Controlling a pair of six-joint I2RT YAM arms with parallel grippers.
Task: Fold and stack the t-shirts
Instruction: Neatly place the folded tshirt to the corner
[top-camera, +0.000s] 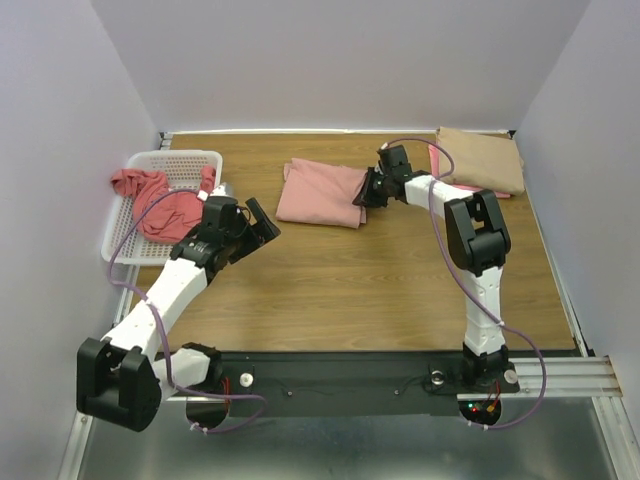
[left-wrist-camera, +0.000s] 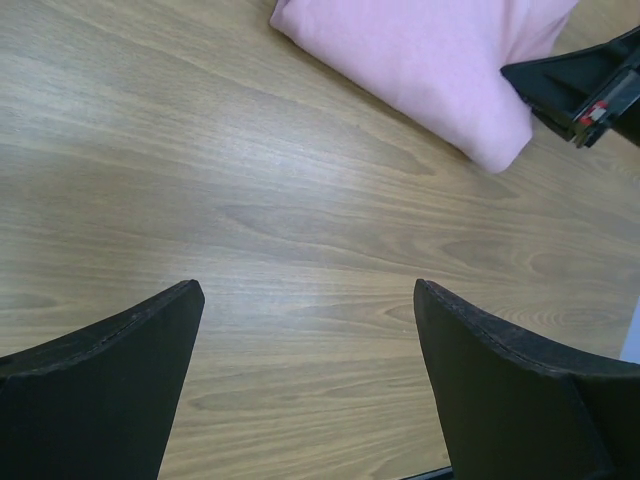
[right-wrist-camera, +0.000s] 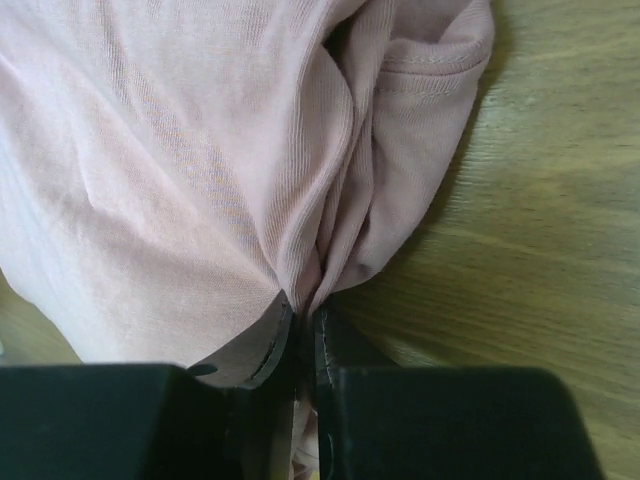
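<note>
A folded dusty-pink t-shirt (top-camera: 320, 192) lies at the middle back of the table. It also shows in the left wrist view (left-wrist-camera: 430, 60) and the right wrist view (right-wrist-camera: 200, 150). My right gripper (top-camera: 367, 190) is shut on its right edge, cloth pinched between the fingertips (right-wrist-camera: 300, 312). My left gripper (top-camera: 262, 222) is open and empty over bare wood (left-wrist-camera: 305, 300), to the lower left of that shirt. A coral-red t-shirt (top-camera: 155, 200) lies crumpled in the basket. A folded tan t-shirt (top-camera: 482, 158) rests at the back right on a bright pink one (top-camera: 436, 158), of which only an edge shows.
A white mesh basket (top-camera: 190, 160) stands at the back left, by the table's left edge. Grey walls close in the back and both sides. The wooden table top (top-camera: 350, 280) shows between the arms.
</note>
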